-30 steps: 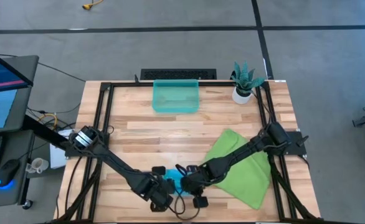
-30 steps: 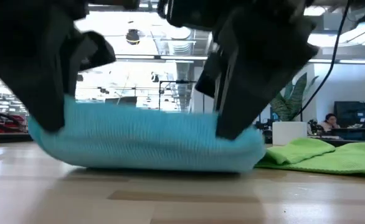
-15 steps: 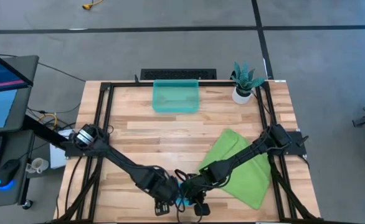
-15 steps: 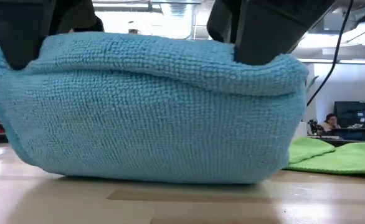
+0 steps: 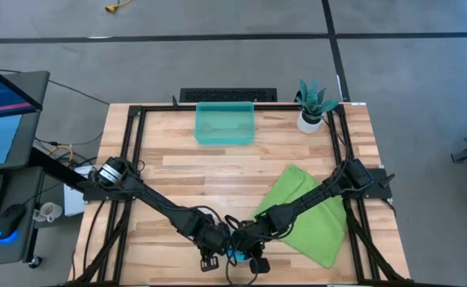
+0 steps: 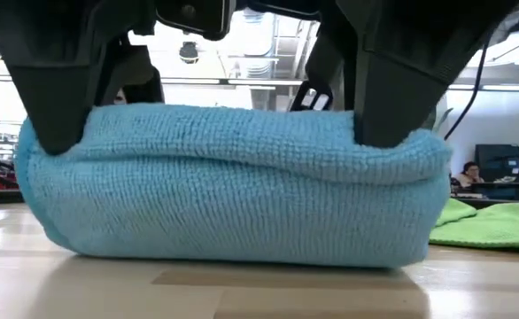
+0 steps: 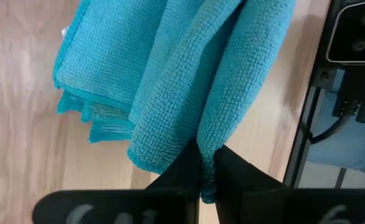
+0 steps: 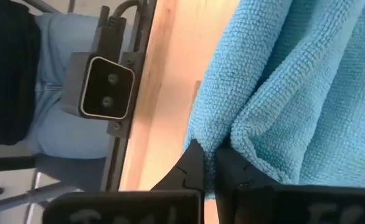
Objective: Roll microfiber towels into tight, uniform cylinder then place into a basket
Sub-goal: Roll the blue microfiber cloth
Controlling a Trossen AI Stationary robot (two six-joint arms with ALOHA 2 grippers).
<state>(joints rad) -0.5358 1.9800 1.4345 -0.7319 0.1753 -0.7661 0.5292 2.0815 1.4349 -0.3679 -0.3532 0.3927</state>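
The sky-blue towel (image 6: 233, 186) lies bunched in a thick fold on the table near its front edge; in the high view only a sliver (image 5: 235, 253) shows between the arms. My left gripper (image 7: 206, 171) is shut on its left end and my right gripper (image 8: 210, 163) is shut on its right end. Both come down on it from above in the low view, left (image 6: 60, 106) and right (image 6: 392, 97). The lime-green towel (image 5: 309, 214) lies flat at the right. The teal basket (image 5: 225, 123) stands at the far edge. My left gripper pinches a rounded fold of the blue towel (image 7: 217, 134) between its two fingers, at the towel's left end, from above. Several layers lie beside the fold. The towel's underside rests on the table. My right gripper pinches a folded ridge of the blue towel (image 8: 232, 134) between its two fingers, at the towel's right end, from above. The towel sags slightly between the two grippers and rests on the table.
A white pot with a green plant (image 5: 311, 108) stands at the far right corner. The table's front edge and a camera mount (image 8: 104, 87) lie close by the towel. Bare wood lies between the basket and the arms.
Both grippers have gone toward the table's near edge, staying shut on the blue towel. The towel has been drawn along with them toward the near edge and bunched up thicker, then settled a little lower on the table.
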